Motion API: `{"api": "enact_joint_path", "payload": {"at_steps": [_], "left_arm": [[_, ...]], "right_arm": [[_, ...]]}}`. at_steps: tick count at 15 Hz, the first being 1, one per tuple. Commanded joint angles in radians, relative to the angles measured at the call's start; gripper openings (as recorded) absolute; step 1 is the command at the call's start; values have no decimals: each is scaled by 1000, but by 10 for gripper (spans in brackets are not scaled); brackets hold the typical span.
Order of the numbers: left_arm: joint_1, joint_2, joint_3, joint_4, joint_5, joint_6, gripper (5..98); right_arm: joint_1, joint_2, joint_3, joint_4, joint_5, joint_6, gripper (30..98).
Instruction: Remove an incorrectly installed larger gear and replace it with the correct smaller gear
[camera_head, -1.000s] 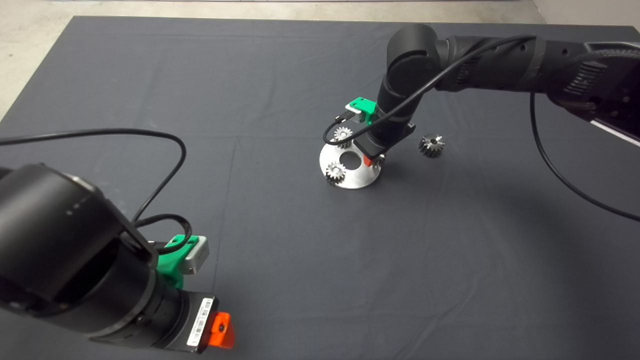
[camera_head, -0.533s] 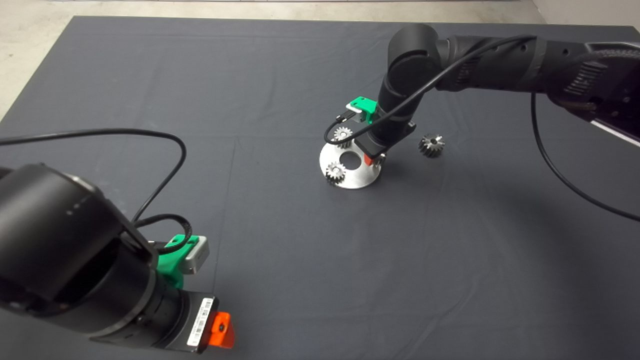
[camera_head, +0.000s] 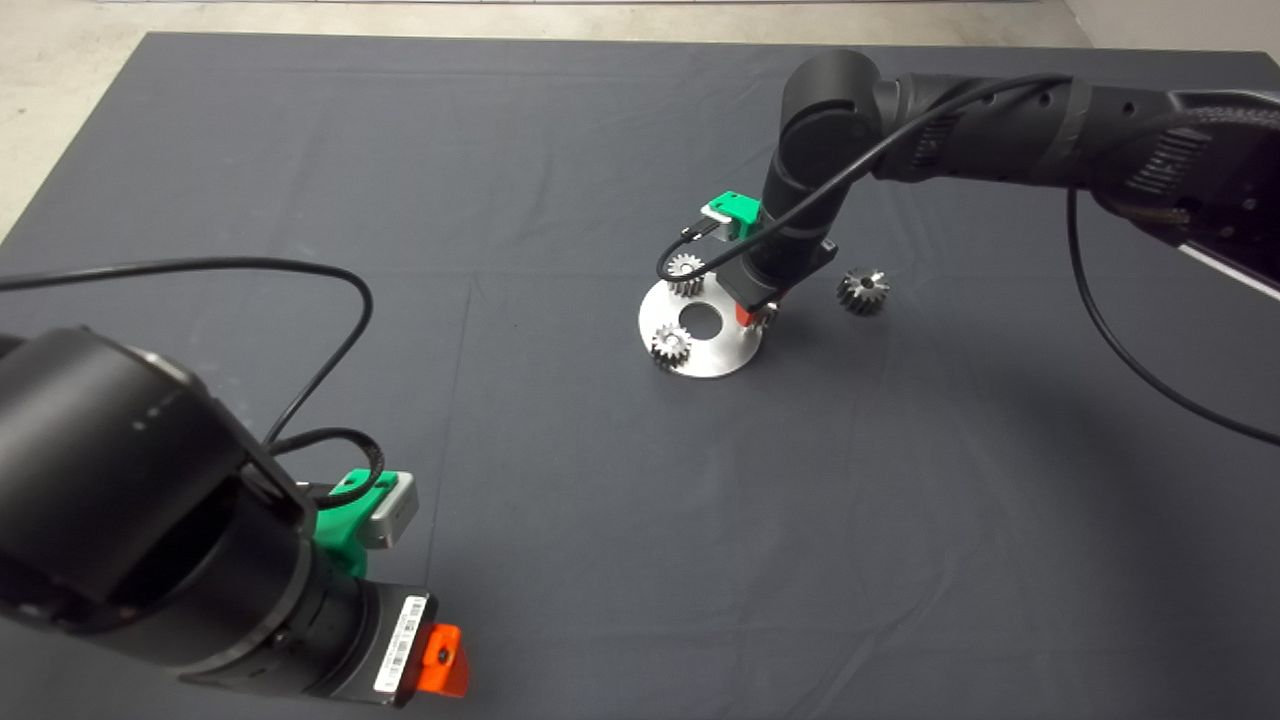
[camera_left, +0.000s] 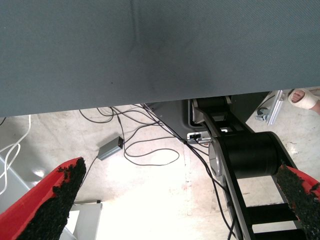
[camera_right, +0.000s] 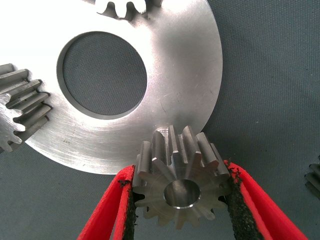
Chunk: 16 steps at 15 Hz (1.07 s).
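My right gripper (camera_right: 180, 172) is shut on the smaller gear (camera_right: 181, 185), a shiny silver gear with coarse teeth. It holds the gear at the rim of the round metal plate (camera_right: 185, 75), beside a short peg stub (camera_right: 161, 133). From the head view, this gripper (camera_head: 757, 314) stands at the plate's right edge (camera_head: 722, 355) and hides most of the gear. The larger gear (camera_head: 863, 290), darker with a black centre hole, lies on the mat to the right of the plate. My left gripper (camera_left: 185, 200) waits open at the lower left, holding nothing.
Two pale fine-toothed gears (camera_head: 671, 345) (camera_head: 686, 270) sit on the plate around its big centre hole (camera_head: 702, 319). The left wrist view shows the mat's edge, floor cables (camera_left: 145, 150) and a person's foot (camera_left: 303, 96).
My right arm has shifted slightly up and to the right with the gear in its fingers. The plate, the other gears and the left arm stay put.
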Motion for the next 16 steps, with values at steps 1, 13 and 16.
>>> {"api": "enact_joint_path", "payload": {"at_steps": [1,13,16], "left_arm": [[-6,-4,17,-21,15,-1,982],[-6,-5,17,-21,15,-1,982],[-6,-5,17,-21,15,-1,982]], "right_arm": [[11,-2,-2,-27,-76,-4,404],[13,-3,1,-25,-70,-1,405],[13,0,1,-25,-65,-1,404]]}}
